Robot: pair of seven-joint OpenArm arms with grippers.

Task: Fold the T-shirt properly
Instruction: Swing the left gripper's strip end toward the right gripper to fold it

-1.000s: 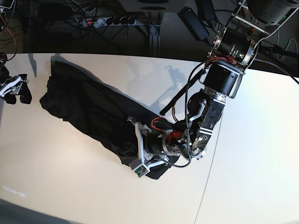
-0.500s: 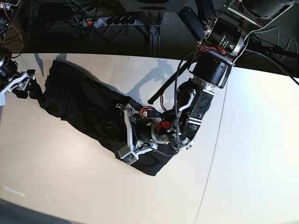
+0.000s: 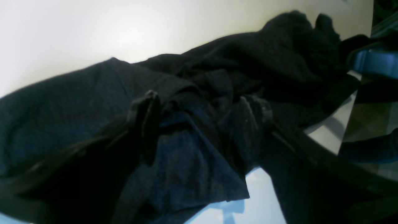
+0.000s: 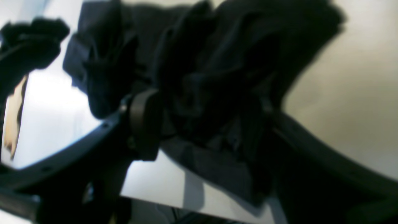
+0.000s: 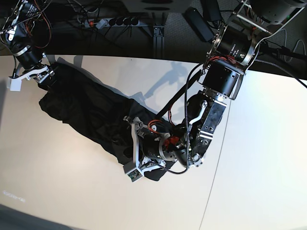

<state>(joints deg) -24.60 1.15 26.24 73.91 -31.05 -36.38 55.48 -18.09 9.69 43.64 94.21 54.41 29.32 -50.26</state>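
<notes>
The black T-shirt [image 5: 91, 112] lies bunched in a long diagonal heap on the pale table [image 5: 62, 187], running from the far left down toward the middle. My left gripper [image 5: 128, 146] is held well above the heap's lower-right end. In the left wrist view this gripper [image 3: 202, 121] is open, its fingers [image 3: 149, 124] spread wide with crumpled T-shirt [image 3: 217, 62] fabric lying between them. My right gripper [image 5: 38, 75] is at the heap's upper-left end. Seen from the right wrist, that gripper [image 4: 205, 124] also stands open, straddling folds of the T-shirt [image 4: 217, 46]. No print shows.
A power strip [image 5: 110, 21] and loose cables lie behind the table's far edge. A thin seam [image 5: 216, 163] runs down the table to the right of the left arm. The left arm's big dark body [image 5: 225, 72] reaches in from the upper right.
The left gripper has opened and let the fabric's lower end drop, shifting slightly left. The right arm has swung from the table's left edge up to the shirt's upper-left end.
</notes>
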